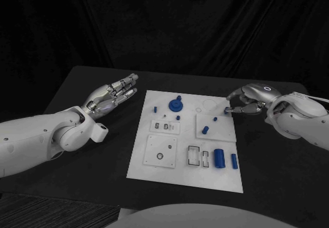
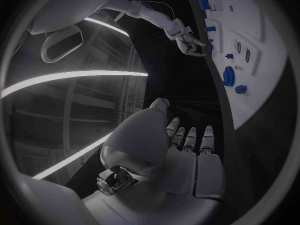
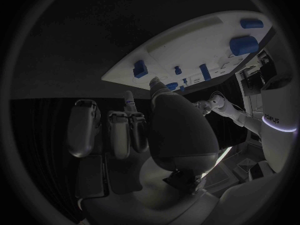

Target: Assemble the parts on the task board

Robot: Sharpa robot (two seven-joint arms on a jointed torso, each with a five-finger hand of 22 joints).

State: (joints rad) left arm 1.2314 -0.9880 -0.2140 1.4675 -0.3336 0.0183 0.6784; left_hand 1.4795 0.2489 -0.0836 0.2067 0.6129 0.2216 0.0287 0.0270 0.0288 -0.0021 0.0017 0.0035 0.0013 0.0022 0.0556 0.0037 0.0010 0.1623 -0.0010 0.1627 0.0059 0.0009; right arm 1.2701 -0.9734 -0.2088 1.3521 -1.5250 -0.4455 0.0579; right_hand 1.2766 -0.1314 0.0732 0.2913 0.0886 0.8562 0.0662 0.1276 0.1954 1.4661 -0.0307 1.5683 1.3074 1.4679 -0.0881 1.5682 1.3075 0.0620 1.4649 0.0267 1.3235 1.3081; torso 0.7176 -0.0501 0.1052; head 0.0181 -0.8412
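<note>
My right hand [image 1: 248,100] reached for a small blue part [image 1: 227,109] at the task board's [image 1: 185,164] right edge. My left hand [image 1: 110,97] hovered off the board's left side, fingers apart, holding nothing.

Parts [image 1: 219,158] on task board [image 1: 171,175] (mid-table [image 1: 288,161]); hands flank it.

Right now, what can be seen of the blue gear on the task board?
The blue gear is a round toothed disc with a raised hub, plastic by its look. It lies flat near the far end of the white task board, left of its middle, with a small blue peg just beyond it. No hand touches it; the left hand is off the board.
</note>
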